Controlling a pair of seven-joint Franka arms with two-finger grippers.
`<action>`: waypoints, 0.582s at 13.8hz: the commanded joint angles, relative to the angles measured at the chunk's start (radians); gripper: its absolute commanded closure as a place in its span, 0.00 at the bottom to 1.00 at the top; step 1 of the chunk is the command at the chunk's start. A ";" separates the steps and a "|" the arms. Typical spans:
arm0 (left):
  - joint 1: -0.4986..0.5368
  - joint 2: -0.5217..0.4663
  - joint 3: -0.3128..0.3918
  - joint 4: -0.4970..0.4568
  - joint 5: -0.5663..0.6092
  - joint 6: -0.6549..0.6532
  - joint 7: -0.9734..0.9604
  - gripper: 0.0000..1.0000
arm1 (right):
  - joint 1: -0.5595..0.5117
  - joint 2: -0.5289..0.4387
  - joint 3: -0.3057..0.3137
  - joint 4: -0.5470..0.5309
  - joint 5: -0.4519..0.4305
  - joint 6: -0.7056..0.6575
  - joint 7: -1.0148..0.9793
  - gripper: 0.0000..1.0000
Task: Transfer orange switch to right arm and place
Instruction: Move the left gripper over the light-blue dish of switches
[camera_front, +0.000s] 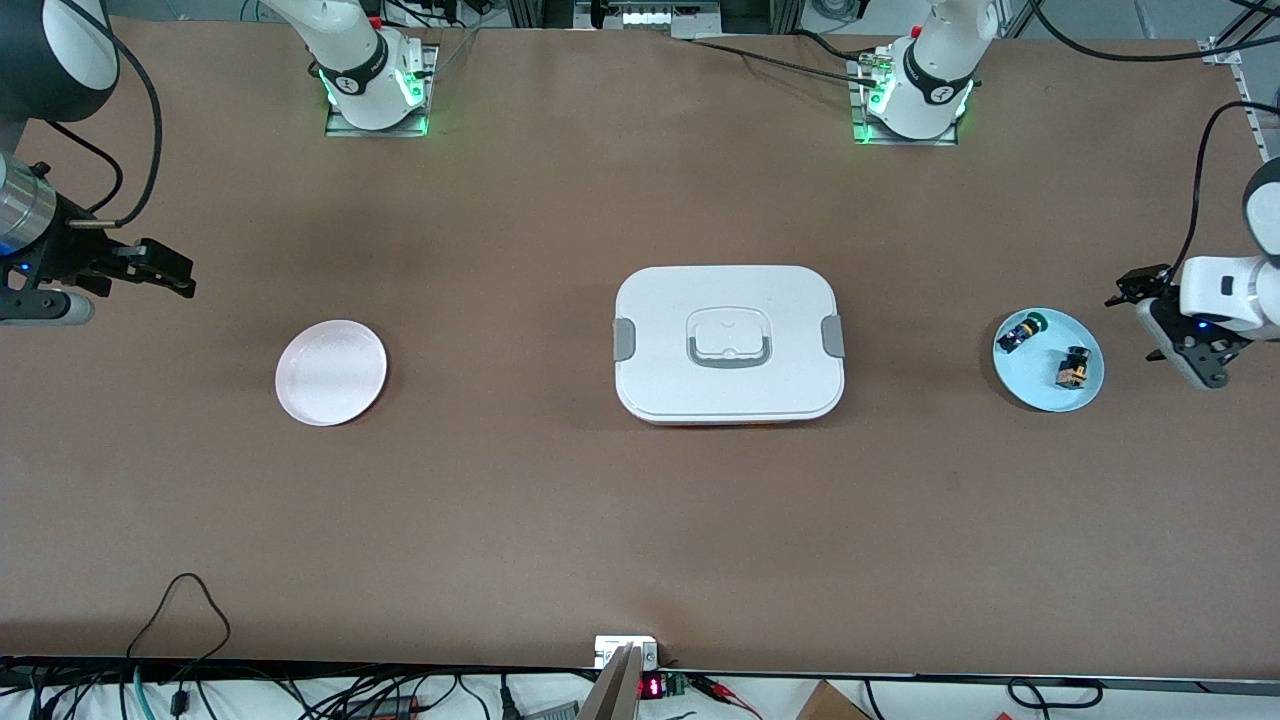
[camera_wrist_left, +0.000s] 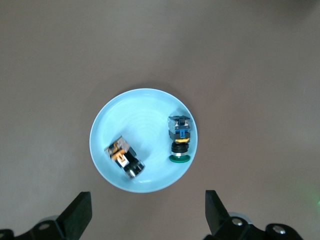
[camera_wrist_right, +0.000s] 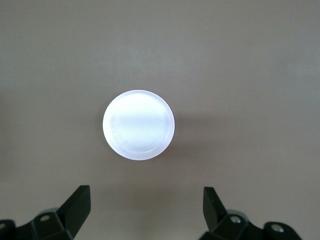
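The orange switch (camera_front: 1072, 367) lies on its side in a light blue plate (camera_front: 1040, 378) near the left arm's end of the table. In the left wrist view the switch (camera_wrist_left: 124, 157) lies on that plate (camera_wrist_left: 145, 122). My left gripper (camera_front: 1168, 328) hangs open and empty above the table beside the plate, toward the table's end; its open fingers frame the plate's edge in its wrist view (camera_wrist_left: 147, 205). My right gripper (camera_front: 120, 280) is open and empty, up in the air near the right arm's end. Its wrist view (camera_wrist_right: 145, 202) looks down on the white plate (camera_wrist_right: 139, 125).
A blue-bodied switch with a green cap (camera_front: 1020, 330) lies in the same blue plate (camera_wrist_left: 180, 137). An empty white plate (camera_front: 331, 372) sits toward the right arm's end. A white lidded box with a grey handle (camera_front: 728, 345) stands mid-table.
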 joint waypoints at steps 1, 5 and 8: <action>0.038 0.044 -0.009 -0.032 0.016 0.096 0.307 0.00 | 0.026 -0.008 -0.010 0.003 0.015 0.000 -0.013 0.00; 0.058 0.107 -0.009 -0.064 0.010 0.197 0.657 0.00 | 0.029 -0.010 -0.011 0.003 0.017 0.000 -0.011 0.00; 0.076 0.138 -0.009 -0.099 0.002 0.303 0.833 0.00 | 0.031 -0.013 -0.011 0.001 0.017 0.000 -0.013 0.00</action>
